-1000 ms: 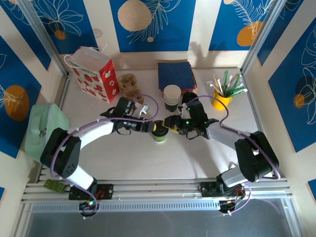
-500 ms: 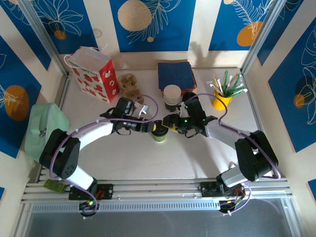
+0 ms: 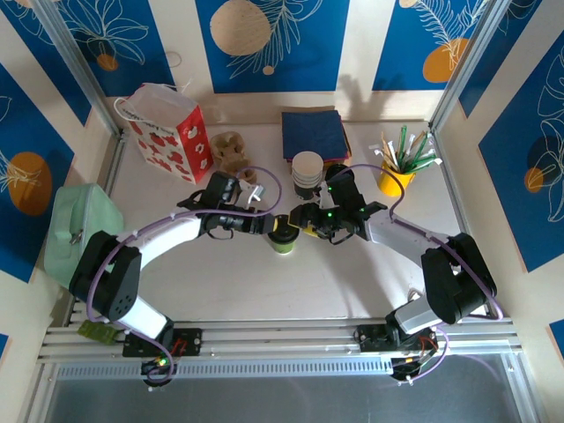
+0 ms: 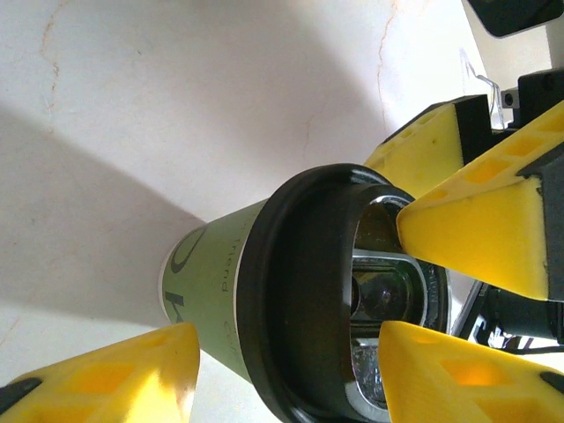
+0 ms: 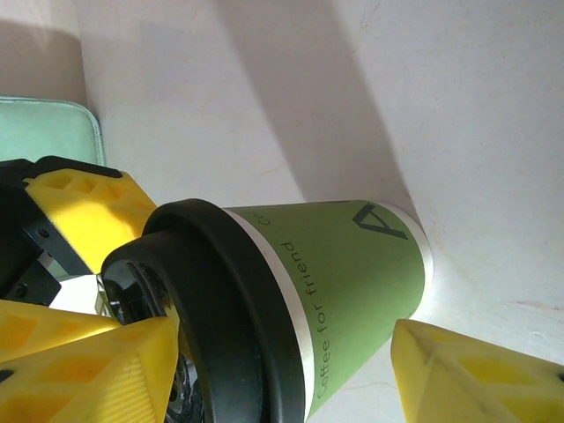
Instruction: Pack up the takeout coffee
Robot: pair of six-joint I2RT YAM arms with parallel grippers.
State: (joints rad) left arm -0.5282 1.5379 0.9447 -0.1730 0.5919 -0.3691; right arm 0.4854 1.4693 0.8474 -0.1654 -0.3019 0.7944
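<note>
the step in hand looks like getting a firm hold of the coffee cup (image 3: 284, 238) so it can go to the paper bag (image 3: 167, 132) at the far left of the table (image 3: 352, 282). to do it well, one gripper should take the green wall below the lid (image 4: 291, 291), squeezing gently so the paper does not buckle, while the other backs off before any lift; the cup must ride upright. the cup stands mid-table, well apart from the bag. the left gripper (image 4: 286, 339) has it between its half-spread jaws and the right gripper (image 5: 282, 326) straddles it from the opposite side, jaws about as wide; whether either pair truly presses, i cannot tell
</note>
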